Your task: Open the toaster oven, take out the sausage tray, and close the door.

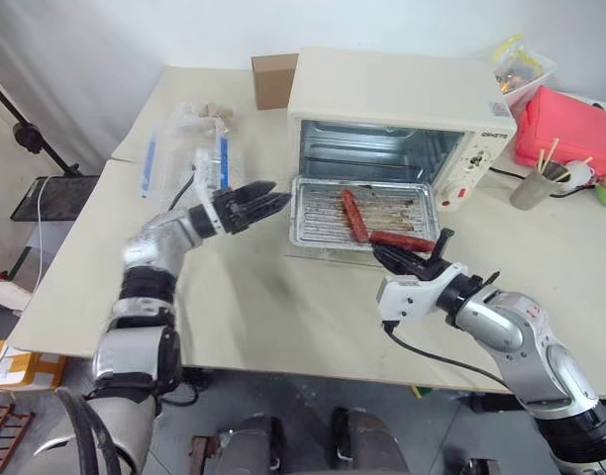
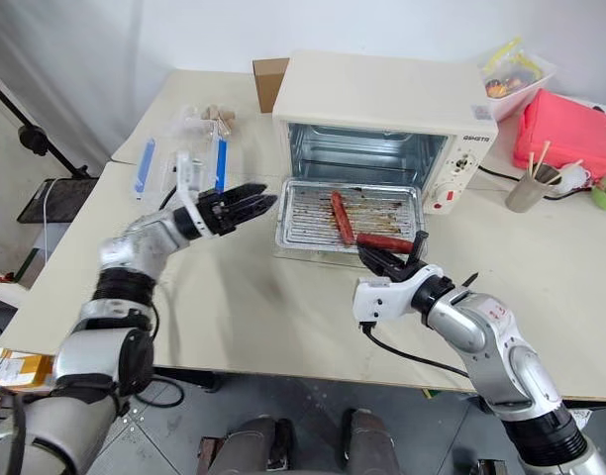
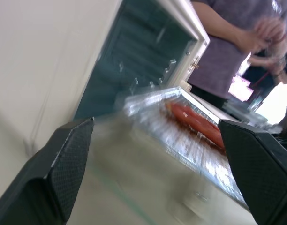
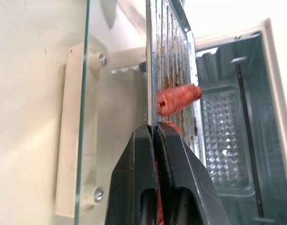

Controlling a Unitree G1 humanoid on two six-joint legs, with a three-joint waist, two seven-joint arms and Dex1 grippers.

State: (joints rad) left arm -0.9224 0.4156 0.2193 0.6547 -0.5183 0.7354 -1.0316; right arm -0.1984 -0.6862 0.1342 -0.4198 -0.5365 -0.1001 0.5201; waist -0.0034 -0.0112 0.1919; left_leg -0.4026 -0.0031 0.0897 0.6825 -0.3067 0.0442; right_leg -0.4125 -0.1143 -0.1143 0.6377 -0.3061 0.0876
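**Two sausages on tray, tray pulled out onto open oven door**

Two reddish sausages lie on the sausage tray [image 1: 323, 213], a shallow silver ridged tray sitting on the lowered door [image 4: 82, 117] in front of the toaster oven [image 1: 392, 94]. The tray's long axis runs across the oven front, side to side; the ridges run the same way. One sausage [image 1: 353, 215] lies roughly front-to-back near the tray's middle, slightly angled. The other sausage [image 1: 402, 240] lies along the tray's near edge toward the right corner, pointing left-right. The oven cavity is open and faces the robot, with the control panel and knobs on its right side. The door is folded flat down on the table [image 1: 263, 307], its cream handle bar at the near edge under the tray.

The right gripper [image 1: 414, 259] has its jaws pinched together on the tray's near right rim, just beside the near sausage; the right wrist view shows the black fingers [image 4: 134, 178] clamped edge-on to the metal lip. The left gripper [image 1: 268, 203] is level, pointing right at the tray's left edge, jaws spread wide, holding nothing, just apart from the tray.

Behind the left arm sits a clear plastic container [image 1: 184, 158] with blue clips; contents unclear. A small cardboard box [image 1: 273, 79] stands beside the oven's left rear. Right of the oven are a cup [image 1: 533, 186] holding sticks, a red case [image 1: 565, 129] and a clear bin [image 1: 526, 69] of packets. A person [image 3: 228, 42] stands in the left wrist view behind the oven.
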